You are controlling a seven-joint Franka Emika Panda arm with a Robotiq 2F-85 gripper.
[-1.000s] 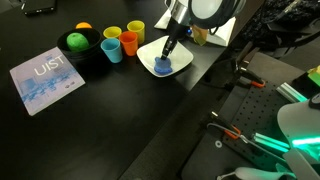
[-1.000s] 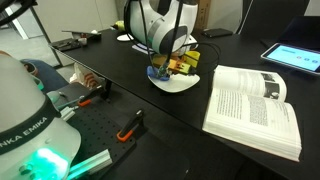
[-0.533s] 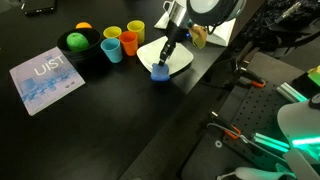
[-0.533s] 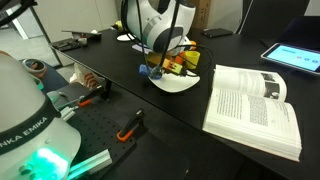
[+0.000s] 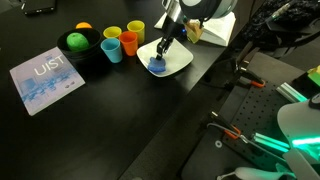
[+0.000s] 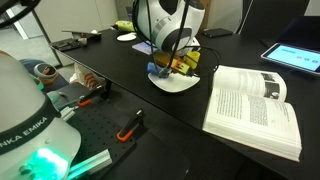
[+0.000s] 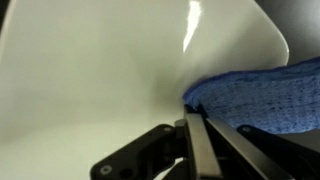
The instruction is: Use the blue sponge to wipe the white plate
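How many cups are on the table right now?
4, beside the white plate: light-blue cup, orange cup, yellow cup behind the blue one, second yellow cup behind the orange. More may be hidden.

Open book (image 6: 255, 105), booklet (image 5: 45, 80), perhaps fruit (image 5: 76, 41).

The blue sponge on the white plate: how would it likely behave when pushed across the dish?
The small blue sponge looks soft: its textured edge bulges beside the shut gripper, so it probably compresses rather than resists. It seems light and unlikely to roll. On the glossy white square plate it may slide easily.
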